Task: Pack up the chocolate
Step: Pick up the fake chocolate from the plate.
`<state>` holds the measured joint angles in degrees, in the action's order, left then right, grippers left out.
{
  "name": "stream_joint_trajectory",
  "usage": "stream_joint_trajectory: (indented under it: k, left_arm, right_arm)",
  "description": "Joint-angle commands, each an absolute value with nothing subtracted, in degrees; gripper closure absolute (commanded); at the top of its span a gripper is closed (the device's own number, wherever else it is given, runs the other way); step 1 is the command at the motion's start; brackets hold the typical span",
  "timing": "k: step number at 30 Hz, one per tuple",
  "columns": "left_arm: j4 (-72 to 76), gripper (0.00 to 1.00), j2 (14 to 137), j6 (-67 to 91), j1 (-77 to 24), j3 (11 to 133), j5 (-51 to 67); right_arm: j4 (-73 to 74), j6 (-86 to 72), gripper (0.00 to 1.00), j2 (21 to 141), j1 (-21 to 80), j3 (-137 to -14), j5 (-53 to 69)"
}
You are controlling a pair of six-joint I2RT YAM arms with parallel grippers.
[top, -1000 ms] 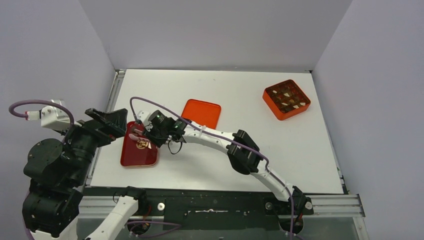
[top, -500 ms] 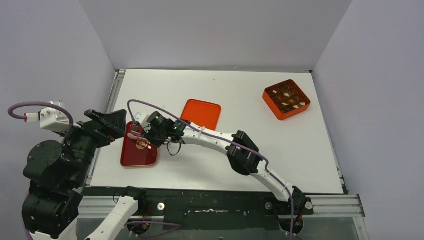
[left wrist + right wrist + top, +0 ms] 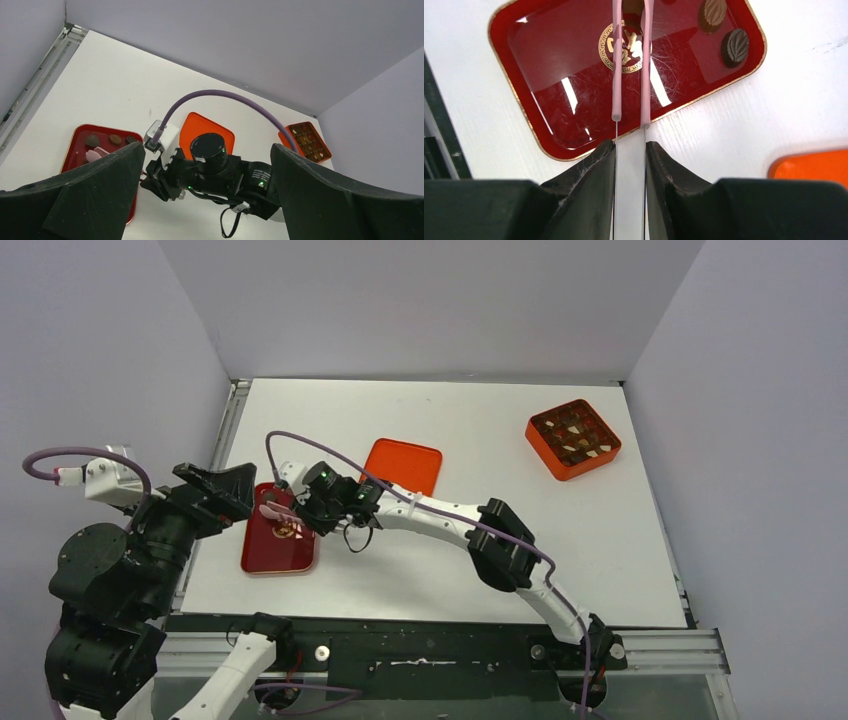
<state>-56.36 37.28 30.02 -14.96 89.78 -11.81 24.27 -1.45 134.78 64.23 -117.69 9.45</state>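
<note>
Right gripper is clenched on the tongs. Its two matte black fingers squeeze the tool's thin pale blades so that the two rubbery pink arms run nearly parallel out over the tray. That tray is one glossy red rectangle with rounded corners, a gold rim, a gold emblem in the middle and fine hairline scratches. From the right wrist I count two oval pieces of chocolate with leaf veins pressed into them, one dark and one tan, lying near a tray corner apart from the tongs. A third brown piece sits between the pink tips at the top edge, cropped, so I cannot tell whether it is pinched. The cells of the single orange box at the far right of the white table look empty. One flat orange lid, a rounded square, lies just beyond the tray. Left gripper is spread wide with nothing in it, its two broad black wedges hanging above the tray's left side. Against a second ago, the right elbow sits slightly further right; tray, lid and box have not moved.
</note>
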Motion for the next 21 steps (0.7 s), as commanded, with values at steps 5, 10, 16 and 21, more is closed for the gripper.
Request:
stream_joint_trajectory:
  k: [5,10,16,21]
  left_arm:
    - [-55.68,0.03,36.95,30.87,-15.36,88.16,-11.87]
    - [-56.36,0.03,35.9,31.97,-15.35,86.3,-10.94]
    - [-56.7,0.03,35.16,31.28,-15.33,82.88,-8.94]
    - [-54.89,0.03,33.65,30.79,-15.38,76.9,-6.89]
  right_arm:
    - [18.07,-7.76,0.77,123.05,62.97,-112.99,10.5]
    - [19.18,-8.51,0.78,119.28,61.2,-109.98,9.7]
    - [22.47,-9.84,0.78,113.52,58.46,-108.03,7.55]
    - [27.62,-10.22,0.78,108.4,54.64,-107.35,4.89]
